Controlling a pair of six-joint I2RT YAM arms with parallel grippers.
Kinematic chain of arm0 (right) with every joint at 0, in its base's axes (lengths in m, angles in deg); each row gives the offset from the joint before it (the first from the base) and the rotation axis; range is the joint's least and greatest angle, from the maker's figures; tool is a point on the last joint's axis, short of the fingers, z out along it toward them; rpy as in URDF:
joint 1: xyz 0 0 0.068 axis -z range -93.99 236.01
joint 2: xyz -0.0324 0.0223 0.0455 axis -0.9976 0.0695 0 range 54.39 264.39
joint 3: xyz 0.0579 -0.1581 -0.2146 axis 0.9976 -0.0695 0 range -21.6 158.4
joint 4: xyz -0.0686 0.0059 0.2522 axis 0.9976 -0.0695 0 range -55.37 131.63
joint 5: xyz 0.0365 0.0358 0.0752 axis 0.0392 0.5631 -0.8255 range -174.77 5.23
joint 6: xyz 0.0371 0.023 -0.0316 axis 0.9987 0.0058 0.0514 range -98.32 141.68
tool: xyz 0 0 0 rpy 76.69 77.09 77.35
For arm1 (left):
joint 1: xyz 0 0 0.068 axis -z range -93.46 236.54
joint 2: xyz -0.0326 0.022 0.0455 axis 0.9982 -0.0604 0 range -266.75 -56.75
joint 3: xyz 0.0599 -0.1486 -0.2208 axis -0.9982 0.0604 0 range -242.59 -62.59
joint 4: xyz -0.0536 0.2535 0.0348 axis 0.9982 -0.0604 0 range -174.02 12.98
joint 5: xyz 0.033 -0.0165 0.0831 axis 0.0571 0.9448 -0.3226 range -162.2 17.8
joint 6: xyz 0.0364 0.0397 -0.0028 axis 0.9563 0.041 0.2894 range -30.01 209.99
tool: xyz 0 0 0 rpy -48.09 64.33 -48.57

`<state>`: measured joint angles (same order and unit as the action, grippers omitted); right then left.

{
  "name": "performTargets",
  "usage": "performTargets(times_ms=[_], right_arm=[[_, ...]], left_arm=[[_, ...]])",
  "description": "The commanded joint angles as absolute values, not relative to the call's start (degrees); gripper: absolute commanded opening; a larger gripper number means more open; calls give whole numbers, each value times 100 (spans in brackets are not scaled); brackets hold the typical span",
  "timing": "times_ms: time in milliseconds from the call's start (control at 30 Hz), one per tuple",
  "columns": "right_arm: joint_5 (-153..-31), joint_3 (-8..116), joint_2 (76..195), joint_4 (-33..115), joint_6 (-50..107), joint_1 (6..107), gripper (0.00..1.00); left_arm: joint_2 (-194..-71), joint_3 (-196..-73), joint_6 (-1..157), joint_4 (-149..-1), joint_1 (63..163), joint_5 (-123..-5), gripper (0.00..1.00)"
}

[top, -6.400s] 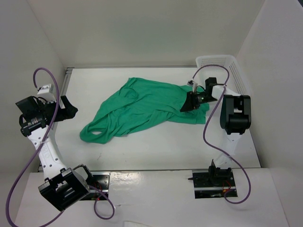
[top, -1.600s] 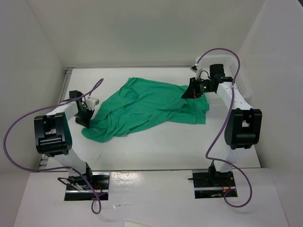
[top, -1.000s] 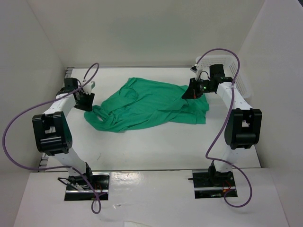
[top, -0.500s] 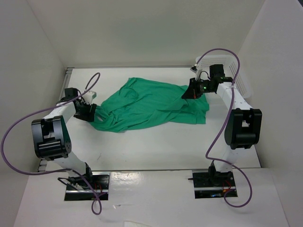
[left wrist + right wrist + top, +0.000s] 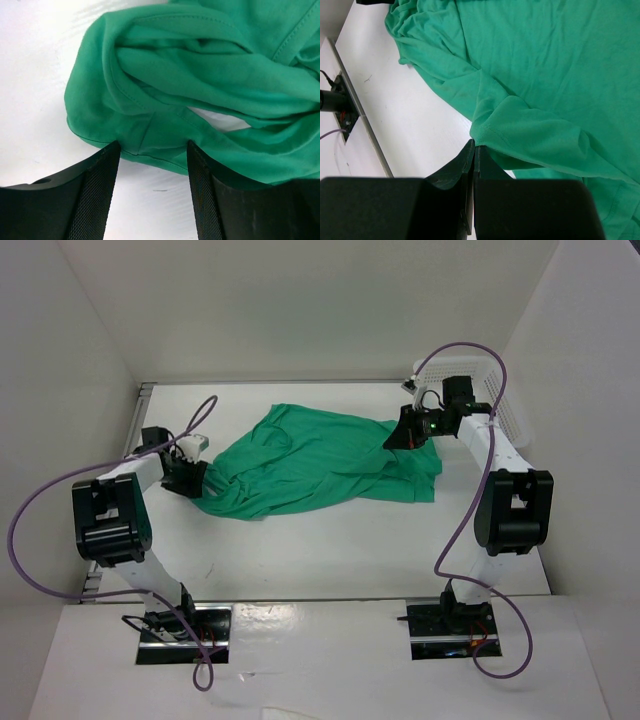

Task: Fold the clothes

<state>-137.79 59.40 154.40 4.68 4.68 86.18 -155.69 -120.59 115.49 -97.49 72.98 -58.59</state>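
Green T-shirt [image 5: 320,465] crumpled on white table [image 5: 350,540], mesh basket [image 5: 497,390] far right

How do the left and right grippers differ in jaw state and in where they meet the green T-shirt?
The left gripper has its jaws open astride a bunched edge of the T-shirt; the right gripper has its jaws shut, pinching a hem fold. The left gripper is at the shirt's left end, the right gripper at its right end. Both meet the same shirt.
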Motion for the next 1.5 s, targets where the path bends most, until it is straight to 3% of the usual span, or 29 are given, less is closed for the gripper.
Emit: performTargets(times_ms=[0,600,1033,1167,1200,1267,1333,1467], right_arm=[[-13935,5926,15301,375,340,8645,2],[-13988,5926,15354,375,339,8645,3],[-14041,5926,15354,322,339,8645,3],[-14041,5926,15354,322,339,8645,3],[-14041,5926,15406,322,339,8645,3],[-14041,5926,15406,269,287,8645,3],[-13988,5926,15406,269,287,8645,3],[-13926,5979,15293,269,287,8645,3]], left_arm=[[-15739,-12253,11741,-9530,7327,-5796,63],[-15703,-12429,12303,-9750,7327,-5849,63],[-16152,-12534,12664,-9855,7327,-5796,50],[-16205,-12534,12664,-9855,7327,-5796,37],[-16205,-12534,12664,-9855,7327,-5796,23],[-16205,-12482,12664,-9908,7327,-5796,12],[-16126,-12430,12664,-9969,7275,-5796,5],[-15775,-12376,12664,-10188,7274,-5796,2]])
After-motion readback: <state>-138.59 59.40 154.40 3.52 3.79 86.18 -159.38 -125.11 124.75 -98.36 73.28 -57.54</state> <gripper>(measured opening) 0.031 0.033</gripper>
